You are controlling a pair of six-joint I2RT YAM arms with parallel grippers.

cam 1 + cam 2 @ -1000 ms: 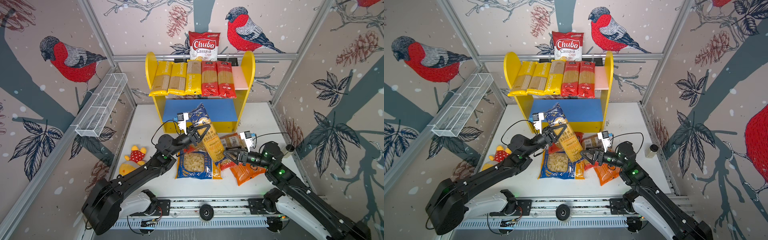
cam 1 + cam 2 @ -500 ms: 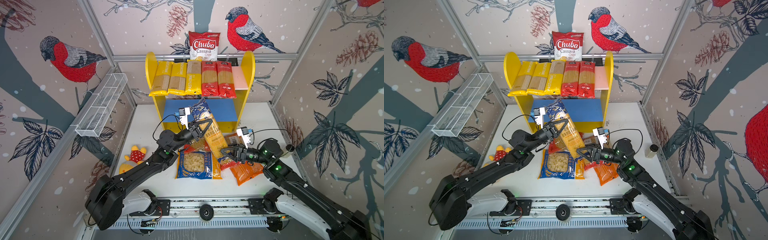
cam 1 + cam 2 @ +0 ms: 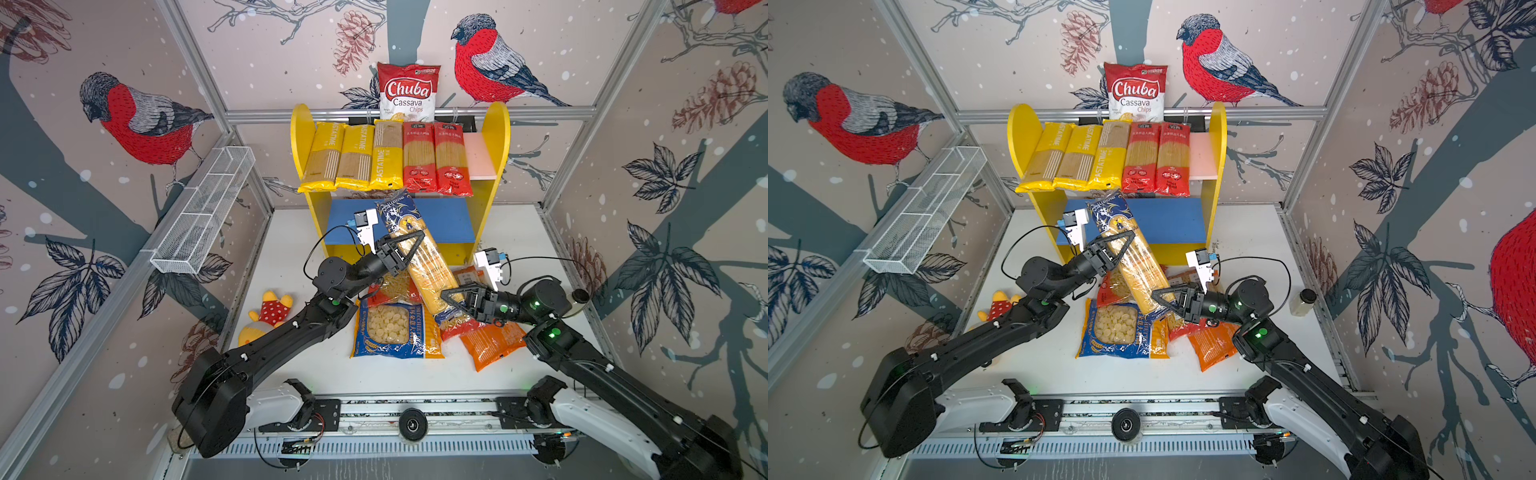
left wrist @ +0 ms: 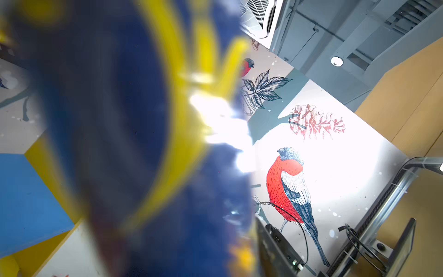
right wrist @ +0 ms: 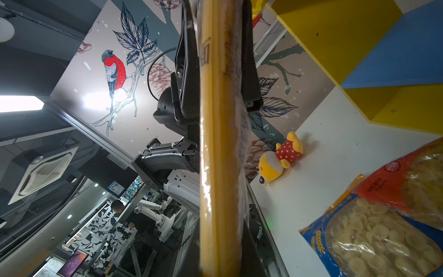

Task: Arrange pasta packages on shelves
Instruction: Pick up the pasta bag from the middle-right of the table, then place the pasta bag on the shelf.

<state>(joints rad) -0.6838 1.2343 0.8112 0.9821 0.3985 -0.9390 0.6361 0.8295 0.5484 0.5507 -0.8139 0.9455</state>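
Note:
A long dark-blue spaghetti pack point(image 3: 419, 257) point(image 3: 1133, 257) hangs tilted in the air in front of the shelves point(image 3: 496, 137). My left gripper point(image 3: 411, 245) is opening around the pack's upper half. My right gripper point(image 3: 451, 301) point(image 5: 223, 251) is shut on its lower end. The pack blurs most of the left wrist view point(image 4: 119, 120). Three yellow packs point(image 3: 353, 162) and two red packs point(image 3: 436, 158) lie on the pink upper board point(image 3: 480, 158). The blue lower board point(image 3: 449, 224) is bare. A blue shell-pasta bag point(image 3: 390, 328), red bags point(image 3: 386, 286) and an orange bag point(image 3: 494, 345) lie on the table.
A Chuba chips bag point(image 3: 409, 93) stands behind the rack's top. A polka-dot plush toy point(image 3: 268, 316) lies left of the bags, under my left arm. The white wire basket point(image 3: 203, 216) hangs on the left wall. A small bottle point(image 3: 1304, 301) stands at the right.
My right gripper has moved up onto the pack's lower end and closed on it. My left gripper has carried the pack a little up and back toward the shelves.

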